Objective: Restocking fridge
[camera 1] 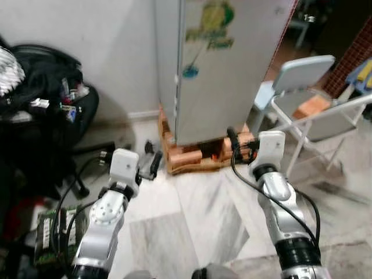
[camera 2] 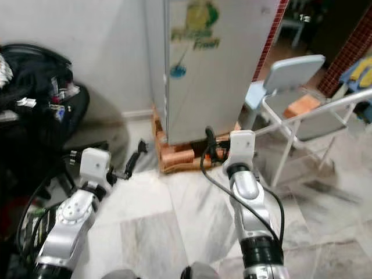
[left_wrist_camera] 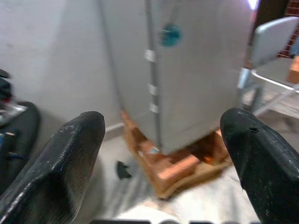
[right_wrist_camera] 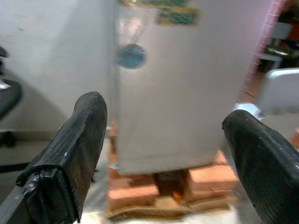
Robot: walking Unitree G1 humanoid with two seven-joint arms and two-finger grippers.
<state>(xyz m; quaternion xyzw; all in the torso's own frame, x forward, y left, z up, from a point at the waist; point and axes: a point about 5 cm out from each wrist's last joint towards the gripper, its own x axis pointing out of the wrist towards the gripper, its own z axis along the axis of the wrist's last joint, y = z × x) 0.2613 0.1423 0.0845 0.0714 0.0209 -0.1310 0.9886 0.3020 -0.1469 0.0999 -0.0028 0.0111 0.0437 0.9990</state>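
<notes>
The tall grey metal fridge (camera 1: 224, 64), door closed, stands on orange bricks (camera 1: 192, 156) at upper centre. The left gripper (left_wrist_camera: 159, 140) and right gripper (right_wrist_camera: 163, 140) are spread and empty. The white folding chair (camera 1: 314, 104), right, could snag the right arm.

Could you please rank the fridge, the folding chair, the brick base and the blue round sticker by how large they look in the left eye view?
1. fridge
2. folding chair
3. brick base
4. blue round sticker
</notes>
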